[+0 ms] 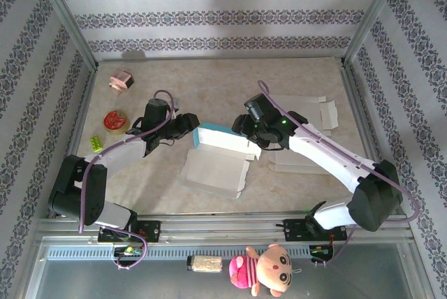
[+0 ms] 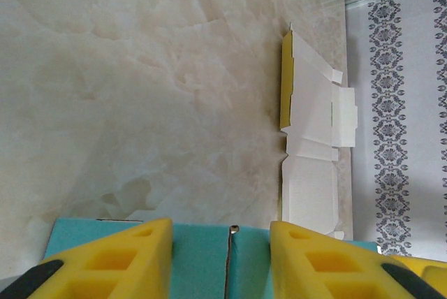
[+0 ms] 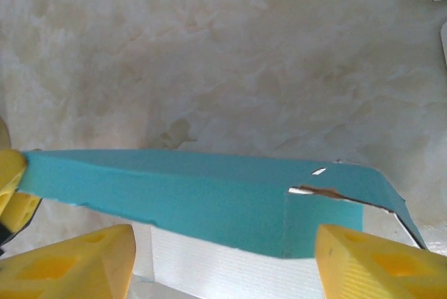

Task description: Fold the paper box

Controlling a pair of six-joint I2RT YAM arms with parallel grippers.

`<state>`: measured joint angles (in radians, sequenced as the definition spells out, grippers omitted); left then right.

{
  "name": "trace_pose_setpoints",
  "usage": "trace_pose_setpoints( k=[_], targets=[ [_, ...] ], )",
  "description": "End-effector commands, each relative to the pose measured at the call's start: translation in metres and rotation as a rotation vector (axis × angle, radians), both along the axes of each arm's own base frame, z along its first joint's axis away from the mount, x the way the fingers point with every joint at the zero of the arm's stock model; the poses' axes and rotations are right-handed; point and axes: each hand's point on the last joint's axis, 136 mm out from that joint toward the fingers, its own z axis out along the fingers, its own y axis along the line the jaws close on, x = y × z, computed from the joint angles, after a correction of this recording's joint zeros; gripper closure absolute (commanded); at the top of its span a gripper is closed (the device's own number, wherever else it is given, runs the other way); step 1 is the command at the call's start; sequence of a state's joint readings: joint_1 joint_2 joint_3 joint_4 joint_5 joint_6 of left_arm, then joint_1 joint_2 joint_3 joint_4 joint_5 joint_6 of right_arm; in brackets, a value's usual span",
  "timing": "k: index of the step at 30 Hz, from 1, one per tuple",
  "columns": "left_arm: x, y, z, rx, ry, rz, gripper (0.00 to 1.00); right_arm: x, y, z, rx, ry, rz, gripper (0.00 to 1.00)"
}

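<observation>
Half-folded paper box (image 1: 220, 147) at the middle of the worktop (image 1: 209, 82): smooth teal card, white inside. Left gripper (image 2: 220, 232) and right gripper (image 3: 225, 232) flank it, the right one's jaws spread.

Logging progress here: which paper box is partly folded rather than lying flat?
The teal box between the left gripper and right gripper: one wall stands up, while the white blanks to its right lie flat.

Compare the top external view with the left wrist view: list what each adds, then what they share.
Top external adds: a pink toy, a red round item, a green block and a plush doll. Left wrist adds: its yellow fingers up close and the yellow edge of a flat white cardboard blank. Shared: the teal-and-white paper box, that blank, the marbled tabletop.
</observation>
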<state>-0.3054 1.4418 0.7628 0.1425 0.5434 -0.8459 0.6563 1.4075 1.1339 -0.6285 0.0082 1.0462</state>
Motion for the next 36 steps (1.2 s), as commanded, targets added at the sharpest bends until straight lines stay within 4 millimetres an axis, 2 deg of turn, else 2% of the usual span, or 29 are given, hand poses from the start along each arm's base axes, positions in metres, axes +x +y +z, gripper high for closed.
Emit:
trace_pose_setpoints(
  k=[1,5,7,16,20,23,26,28,30,34,36],
  targets=[
    [-0.005,0.0,0.007,-0.008,-0.007,-0.012,0.61,0.001,-0.007,-0.014,-0.027,0.022,-0.039,0.31],
    [-0.005,0.0,0.01,-0.015,-0.01,-0.012,0.61,0.007,-0.005,-0.016,-0.005,-0.003,-0.056,0.31],
    [-0.006,-0.001,0.01,-0.018,-0.008,-0.016,0.61,0.009,-0.004,-0.016,0.009,-0.016,-0.061,0.35],
    [-0.007,-0.01,-0.004,-0.037,0.022,-0.033,0.62,0.018,0.0,-0.017,0.001,-0.082,-0.077,0.61],
    [-0.009,-0.009,-0.009,-0.025,0.031,-0.027,0.62,0.017,-0.008,-0.017,-0.052,-0.101,-0.071,0.64],
    [-0.01,-0.009,-0.009,-0.024,0.029,-0.025,0.62,0.016,-0.01,-0.008,-0.049,-0.139,-0.042,0.64],
    [-0.009,-0.009,-0.01,-0.014,0.016,-0.026,0.62,0.007,-0.005,0.003,-0.012,-0.177,0.024,0.55],
    [-0.008,-0.008,-0.013,0.009,0.012,-0.025,0.62,-0.003,-0.012,0.005,-0.017,-0.189,0.048,0.46],
    [-0.008,-0.008,-0.015,0.019,0.012,-0.031,0.62,-0.016,-0.026,0.005,-0.031,-0.204,0.053,0.41],
    [-0.011,-0.01,-0.016,0.023,0.023,-0.048,0.62,-0.046,-0.053,-0.006,-0.039,-0.221,0.05,0.4],
    [-0.013,-0.01,-0.017,0.035,0.03,-0.054,0.62,-0.062,-0.058,-0.017,0.0,-0.209,0.056,0.43]
  ],
)
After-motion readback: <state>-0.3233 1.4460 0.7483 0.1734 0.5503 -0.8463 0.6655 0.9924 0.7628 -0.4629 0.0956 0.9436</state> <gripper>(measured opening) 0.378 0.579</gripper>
